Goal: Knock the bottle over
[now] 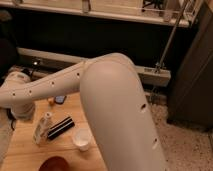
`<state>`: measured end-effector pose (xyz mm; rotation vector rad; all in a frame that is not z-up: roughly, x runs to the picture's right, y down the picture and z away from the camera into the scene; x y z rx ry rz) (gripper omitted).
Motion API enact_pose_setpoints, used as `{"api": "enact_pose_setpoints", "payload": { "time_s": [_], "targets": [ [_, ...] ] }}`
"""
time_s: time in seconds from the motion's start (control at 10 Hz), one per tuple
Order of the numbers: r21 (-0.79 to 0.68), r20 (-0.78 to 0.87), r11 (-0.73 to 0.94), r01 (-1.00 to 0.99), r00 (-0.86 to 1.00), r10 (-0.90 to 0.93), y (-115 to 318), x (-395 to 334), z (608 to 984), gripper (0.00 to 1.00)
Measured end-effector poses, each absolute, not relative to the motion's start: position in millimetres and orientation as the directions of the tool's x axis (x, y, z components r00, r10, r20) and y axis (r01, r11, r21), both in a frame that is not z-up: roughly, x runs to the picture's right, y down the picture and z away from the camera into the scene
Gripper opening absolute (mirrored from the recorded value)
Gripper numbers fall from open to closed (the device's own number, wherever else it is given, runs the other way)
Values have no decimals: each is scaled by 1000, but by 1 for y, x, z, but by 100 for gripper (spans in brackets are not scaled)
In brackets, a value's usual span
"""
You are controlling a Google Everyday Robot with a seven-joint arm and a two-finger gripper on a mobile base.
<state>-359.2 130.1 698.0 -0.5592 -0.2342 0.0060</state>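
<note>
The bottle point(42, 128), small and clear with a white cap and pale label, is on the wooden table point(20, 150) at the left, its cap leaning toward the upper right. My white arm crosses the view from the right. Its wrist and gripper point(15, 111) end at the table's left edge, just left of and behind the bottle. I cannot tell whether the gripper touches the bottle.
A black flat object point(60, 127) lies right beside the bottle. A white paper cup point(81, 139) stands to its right and a brown bowl point(53, 164) sits at the front edge. Small blue and orange items point(56, 100) lie at the back. A speckled floor lies to the right.
</note>
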Motion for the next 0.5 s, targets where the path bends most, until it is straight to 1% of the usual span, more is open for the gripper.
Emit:
{"api": "enact_pose_setpoints", "payload": {
  "time_s": [0.2, 0.4, 0.5],
  "targets": [
    [-482, 107, 873, -70, 985, 138, 105, -311, 711, 0],
    [-468, 69, 872, -143, 978, 197, 94, -288, 710, 1],
    [-468, 70, 872, -142, 978, 197, 94, -289, 710, 4]
  ]
}}
